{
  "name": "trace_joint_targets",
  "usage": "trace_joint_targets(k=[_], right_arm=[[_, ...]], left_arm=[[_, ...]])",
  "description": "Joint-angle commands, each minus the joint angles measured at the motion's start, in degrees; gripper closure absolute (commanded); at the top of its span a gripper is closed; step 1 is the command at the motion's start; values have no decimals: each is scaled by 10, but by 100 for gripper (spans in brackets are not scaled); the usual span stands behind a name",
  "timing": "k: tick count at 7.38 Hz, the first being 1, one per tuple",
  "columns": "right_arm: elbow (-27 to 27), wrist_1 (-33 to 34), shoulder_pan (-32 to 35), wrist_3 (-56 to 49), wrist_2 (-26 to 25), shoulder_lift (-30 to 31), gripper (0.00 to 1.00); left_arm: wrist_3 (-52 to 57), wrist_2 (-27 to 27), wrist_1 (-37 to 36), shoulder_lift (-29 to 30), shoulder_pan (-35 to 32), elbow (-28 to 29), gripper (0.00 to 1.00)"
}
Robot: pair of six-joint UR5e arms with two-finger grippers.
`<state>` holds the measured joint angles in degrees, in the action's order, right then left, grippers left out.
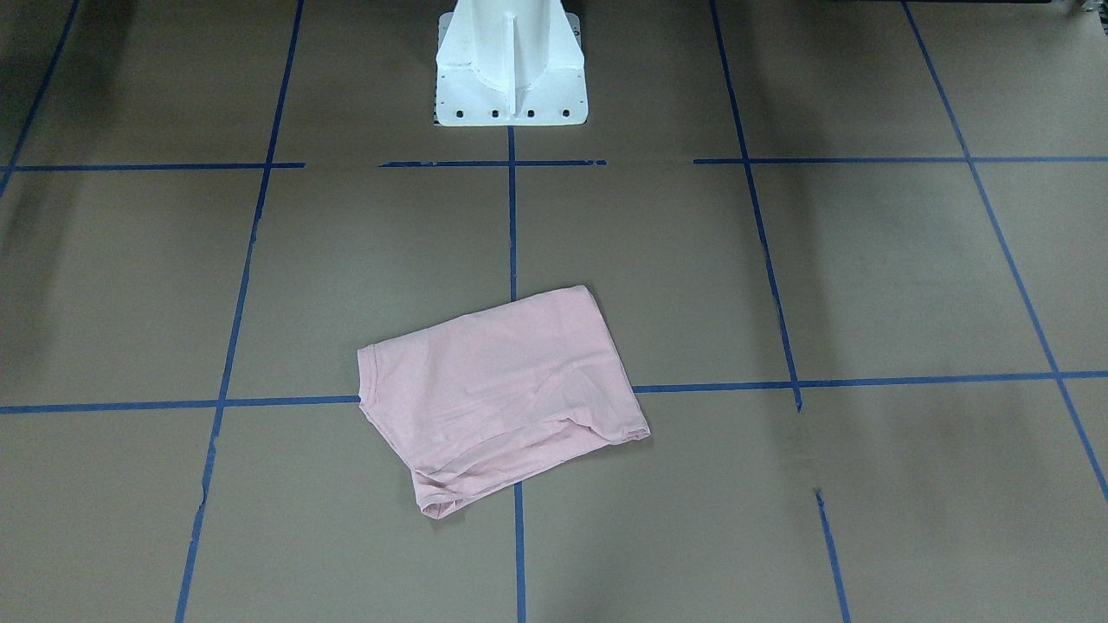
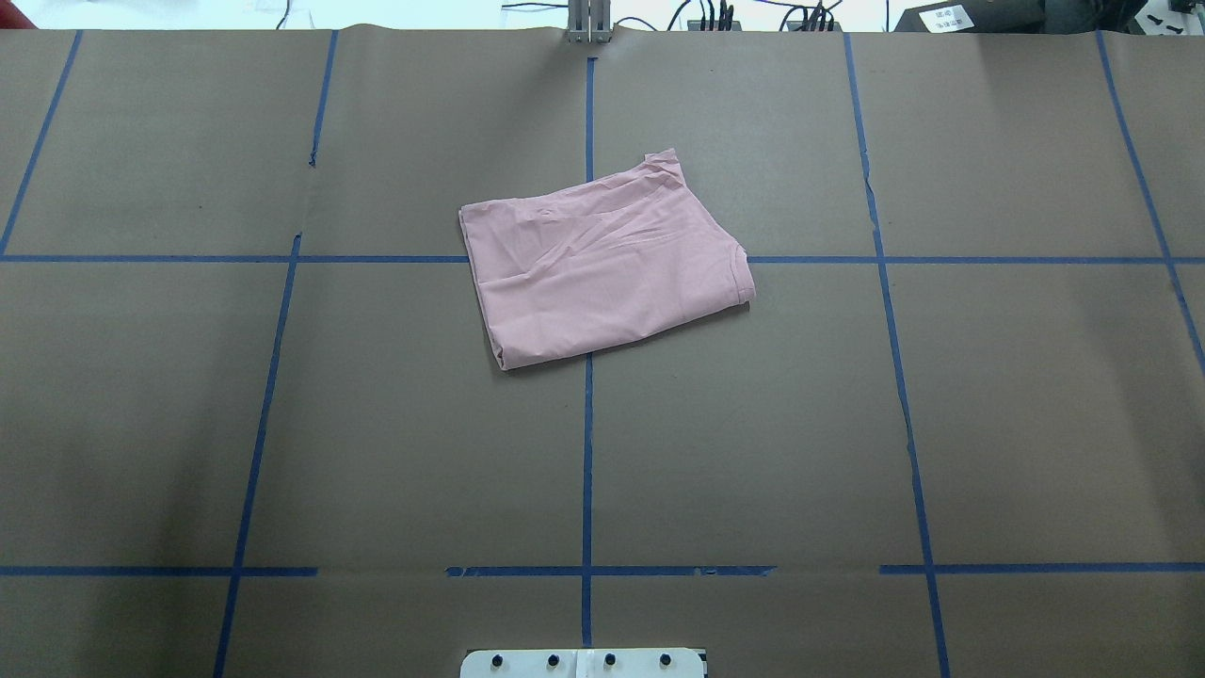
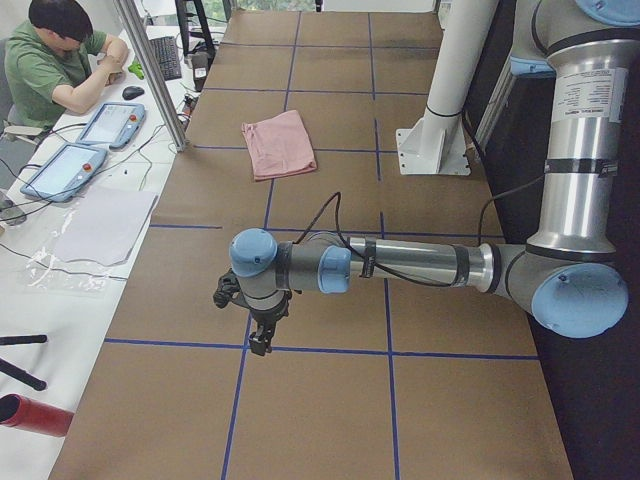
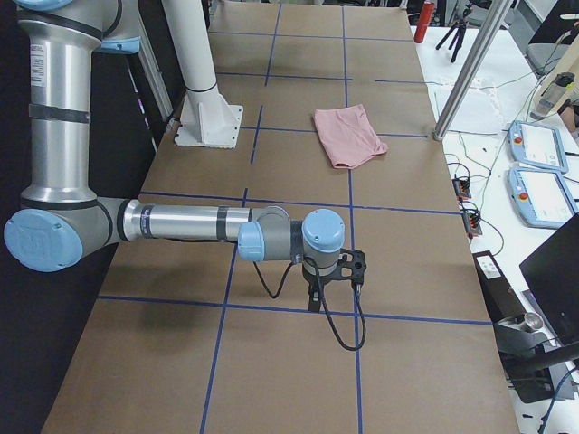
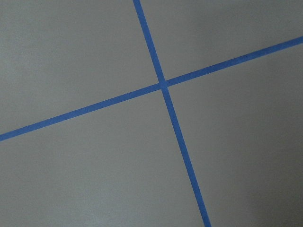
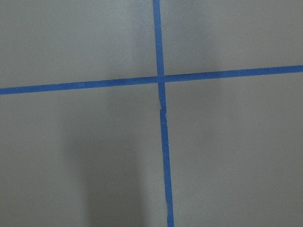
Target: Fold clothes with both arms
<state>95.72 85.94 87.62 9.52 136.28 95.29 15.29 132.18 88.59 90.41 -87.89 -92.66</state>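
The pale pink T-shirt [image 1: 498,389] lies folded into a rough rectangle at the table's middle, plain side up, its print hidden. It also shows in the overhead view [image 2: 602,264] and both side views [image 3: 278,143] [image 4: 348,134]. My left gripper [image 3: 260,338] hangs over bare brown table far from the shirt, seen only in the exterior left view. My right gripper [image 4: 314,300] hangs likewise at the other end, seen only in the exterior right view. I cannot tell whether either is open or shut. Both wrist views show only brown paper and blue tape.
The white pedestal [image 1: 511,69] stands at the robot's side of the table. Blue tape lines [image 2: 587,452] divide the brown surface. An operator [image 3: 55,60] sits at a side bench with tablets [image 3: 62,170] and cables. A metal post [image 4: 466,68] stands near the shirt's edge.
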Motion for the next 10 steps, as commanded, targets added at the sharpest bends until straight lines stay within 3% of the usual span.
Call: trace_joint_targets(k=[1,4,10], right_arm=[[0,-2,-8,13,0,0,0],[-3,-5,-8,13,0,2,0],[1,-5,-8,14,1,3,0]], left_arm=[[-14,2,-1,0,0,0,0],[-147,19,-1,1,0,-4,0],[-147,24,0,2,0,-1,0]])
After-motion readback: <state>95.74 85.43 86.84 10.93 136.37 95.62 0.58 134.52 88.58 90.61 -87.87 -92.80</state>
